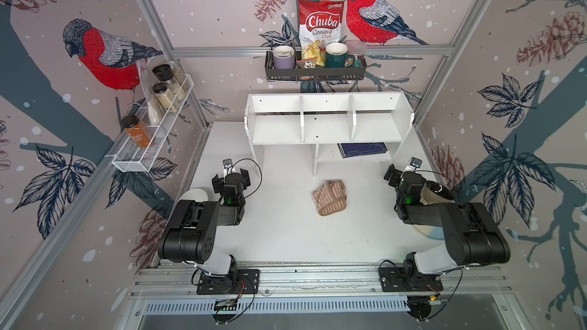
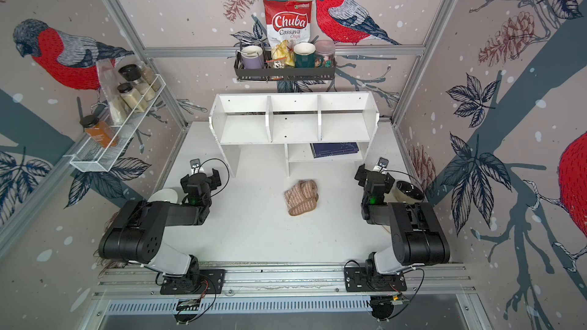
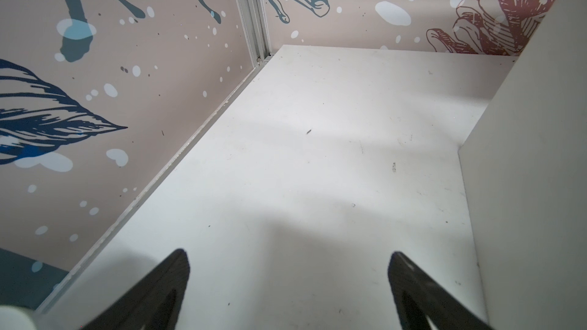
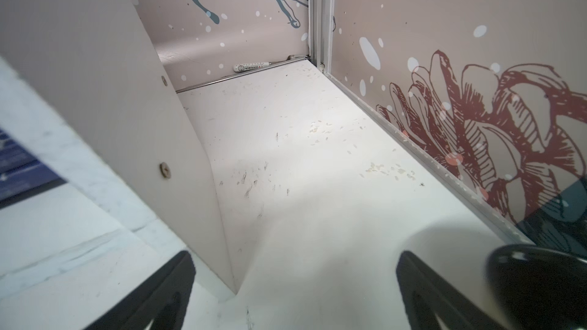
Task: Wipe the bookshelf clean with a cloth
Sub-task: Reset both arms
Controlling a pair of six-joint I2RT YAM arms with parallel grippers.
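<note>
In both top views the white bookshelf stands at the back of the table, its three upper compartments holding nothing. The tan striped cloth lies crumpled on the table in front of it, between the two arms. My left gripper is open over bare table, left of the shelf's side panel. My right gripper is open beside the shelf's right side panel. Neither gripper touches the cloth.
A dark blue book lies in a lower cubby. A white bowl sits by the left arm, a black-lined bowl by the right. The black wall rack holds mugs and chips. The wire rack holds jars.
</note>
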